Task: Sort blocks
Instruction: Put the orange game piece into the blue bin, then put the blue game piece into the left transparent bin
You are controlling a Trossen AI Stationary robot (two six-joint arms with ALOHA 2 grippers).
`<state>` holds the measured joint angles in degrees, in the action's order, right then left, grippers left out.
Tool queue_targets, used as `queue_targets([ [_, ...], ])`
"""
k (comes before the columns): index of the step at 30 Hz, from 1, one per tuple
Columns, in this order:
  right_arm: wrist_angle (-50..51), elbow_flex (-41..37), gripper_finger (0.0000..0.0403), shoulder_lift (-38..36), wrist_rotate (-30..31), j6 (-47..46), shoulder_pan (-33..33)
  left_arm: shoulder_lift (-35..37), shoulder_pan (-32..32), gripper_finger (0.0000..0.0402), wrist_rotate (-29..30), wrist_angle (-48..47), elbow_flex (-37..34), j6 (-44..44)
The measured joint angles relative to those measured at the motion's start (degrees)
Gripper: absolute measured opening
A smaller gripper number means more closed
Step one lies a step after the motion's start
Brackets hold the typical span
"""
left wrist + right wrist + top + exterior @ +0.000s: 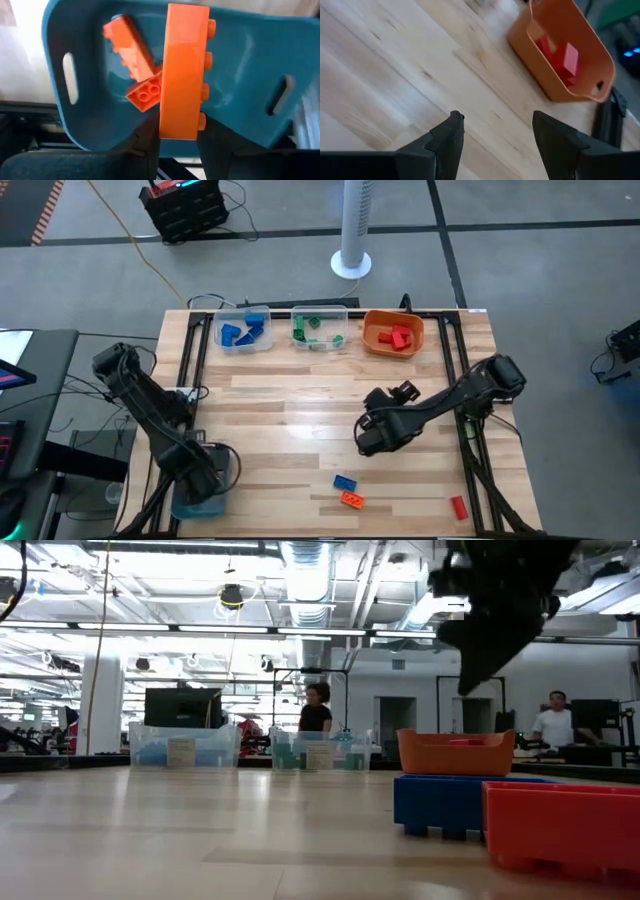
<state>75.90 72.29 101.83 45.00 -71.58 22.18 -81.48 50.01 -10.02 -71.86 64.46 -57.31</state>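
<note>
Step in hand: left gripper (177,142) over teal bin (240,90) at table's near-left corner, clamped on long orange block (182,70), drop pending. Two orange blocks (137,65) already inside bin.

Right gripper (495,132) above mid-table, fingers spread, empty; orange bin (580,82) with red blocks (560,55) beyond it.

Loose on table, near edge, right of teal bin: blue block (345,482), orange block (352,499), red block (459,506).

Next, my guess: left lets go into teal bin; right descends toward blue block, straddles it before closing.
</note>
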Motion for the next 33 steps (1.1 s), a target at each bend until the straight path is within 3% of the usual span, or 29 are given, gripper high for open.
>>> queue_targets([
  [3, -3.65, -0.04, 0.0244, -2.57, 0.84, 2.00, 0.62, 1.49, 1.01, 0.0108, 0.65, 2.01, -4.93, -2.91],
  [9, -10.57, -0.04, 0.0244, -4.16, 0.99, 7.91, 1.55, 3.95, 0.96, 0.0156, -3.86, 3.95, -9.48, -4.44],
  [17, -31.55, -0.04, 0.0244, -3.09, -11.78, 20.42, 5.71, 7.00, -1.22, 0.0204, -8.65, 1.71, -5.29, -0.76],
  [25, -42.80, 0.40, 0.0240, -1.99, -12.55, 18.83, 14.13, 9.34, -3.95, 0.0205, 19.93, 0.33, -1.30, 15.41],
  [29, -42.26, 3.68, 0.0232, 4.10, -13.38, 16.24, 17.16, 9.28, -6.07, 0.0205, 34.95, 0.48, -1.30, 22.38],
  [33, -36.40, 12.38, 0.0230, 11.77, -15.36, 15.90, 17.54, 9.26, -8.42, 0.0206, 41.66, 1.01, -1.30, 26.80],
])
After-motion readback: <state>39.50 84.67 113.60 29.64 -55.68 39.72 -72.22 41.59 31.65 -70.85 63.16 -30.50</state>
